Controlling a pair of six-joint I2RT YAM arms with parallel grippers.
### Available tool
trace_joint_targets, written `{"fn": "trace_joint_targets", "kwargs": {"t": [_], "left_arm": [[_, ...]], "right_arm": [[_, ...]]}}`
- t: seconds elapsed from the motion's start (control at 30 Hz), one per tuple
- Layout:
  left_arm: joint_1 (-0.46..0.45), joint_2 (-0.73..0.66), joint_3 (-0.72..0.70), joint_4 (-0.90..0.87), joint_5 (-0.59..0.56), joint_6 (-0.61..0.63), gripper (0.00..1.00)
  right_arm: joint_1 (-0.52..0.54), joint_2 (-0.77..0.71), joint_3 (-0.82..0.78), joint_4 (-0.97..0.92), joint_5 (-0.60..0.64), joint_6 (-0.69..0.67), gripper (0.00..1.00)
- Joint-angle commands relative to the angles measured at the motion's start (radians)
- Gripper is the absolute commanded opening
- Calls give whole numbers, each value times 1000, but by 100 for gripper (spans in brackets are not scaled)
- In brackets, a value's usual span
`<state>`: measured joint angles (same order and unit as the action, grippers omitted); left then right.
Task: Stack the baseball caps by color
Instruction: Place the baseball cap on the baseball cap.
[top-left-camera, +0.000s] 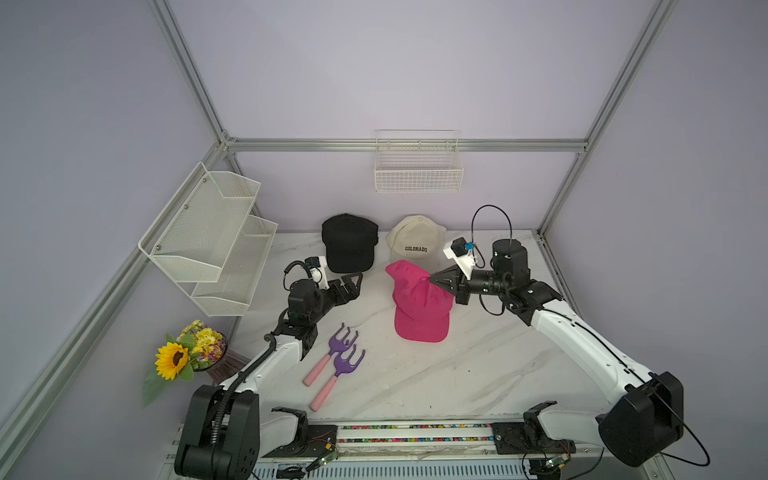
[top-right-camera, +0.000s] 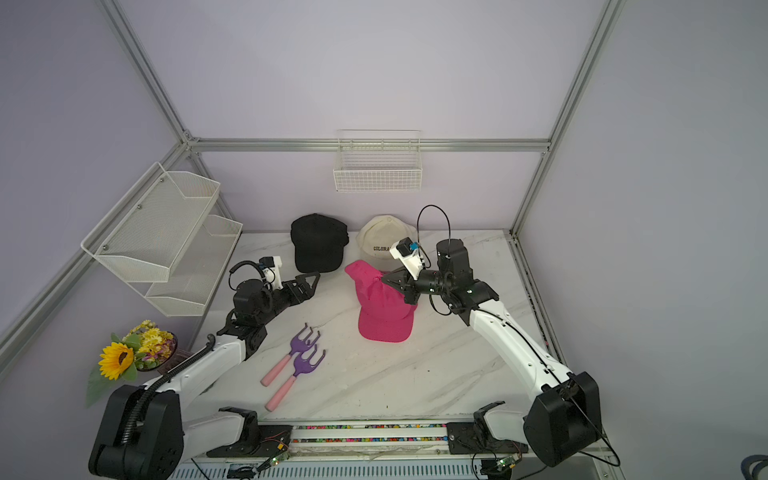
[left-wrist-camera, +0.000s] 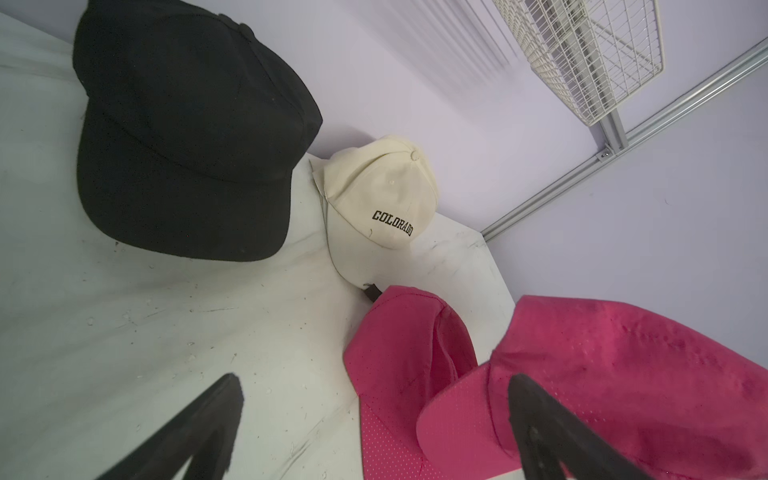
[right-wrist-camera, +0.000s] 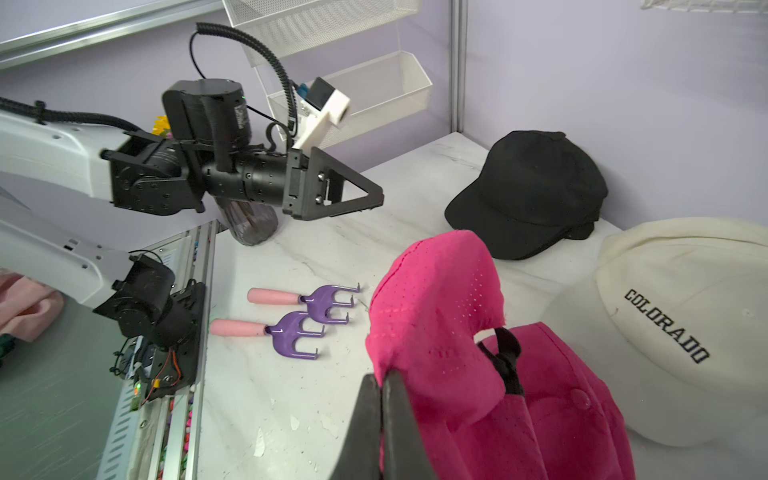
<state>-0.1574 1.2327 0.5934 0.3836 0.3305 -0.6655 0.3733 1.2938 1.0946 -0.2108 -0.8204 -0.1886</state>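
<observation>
Right gripper (top-left-camera: 430, 279) pinched the upper hot pink cap (right-wrist-camera: 432, 299), just in front of the cream COLORADO cap (top-left-camera: 415, 241); squaring it over the lower pink cap (right-wrist-camera: 552, 415) before release looked wisest. Left gripper (top-left-camera: 352, 284) gaped empty, farther left.

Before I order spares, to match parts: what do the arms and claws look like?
Left arm and right arm: white shells, black joints and bases. A ribbed black hose runs along the left; a thin black cable loops above the right wrist. Left claw and right claw: black triangular fingers.
</observation>
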Motion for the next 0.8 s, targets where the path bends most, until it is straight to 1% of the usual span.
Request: {"fn": "trace_joint_targets", "kwargs": {"t": [0.0,0.1,0.17,0.23,0.3,0.47,0.53,0.57,0.6,0.63,0.67,0.77], "left_arm": [[3,18,28,98,56,-9,100],[2,40,47,89,57,-7,100],[2,51,57,87,60,-7,100],[2,61,66,81,62,-4,100],[2,72,74,71,64,1,100],[2,110,101,44,76,16,100],[2,125,112,36,87,22,100],[3,132,118,29,95,24,100],[2,136,122,23,102,28,100],[2,140,126,17,110,33,100],[2,143,131,8,116,38,100],[2,143,132,-10,126,46,100]], "right_arm": [[6,-43,-3,7,-78,-19,0],[3,-46,-3,14,-52,-46,0],[-4,-15,8,17,-33,-70,0],[-34,32,17,19,-59,-104,0],[-85,97,23,27,-90,-154,0],[-231,326,69,37,-115,-259,0],[-248,445,140,12,-99,-263,0],[-249,511,196,-38,-62,-289,0],[-248,570,248,-85,-55,-312,0],[-247,625,292,-108,-46,-304,0],[-247,661,321,-103,-26,-264,0],[-244,680,334,-43,-15,-163,0]]}}
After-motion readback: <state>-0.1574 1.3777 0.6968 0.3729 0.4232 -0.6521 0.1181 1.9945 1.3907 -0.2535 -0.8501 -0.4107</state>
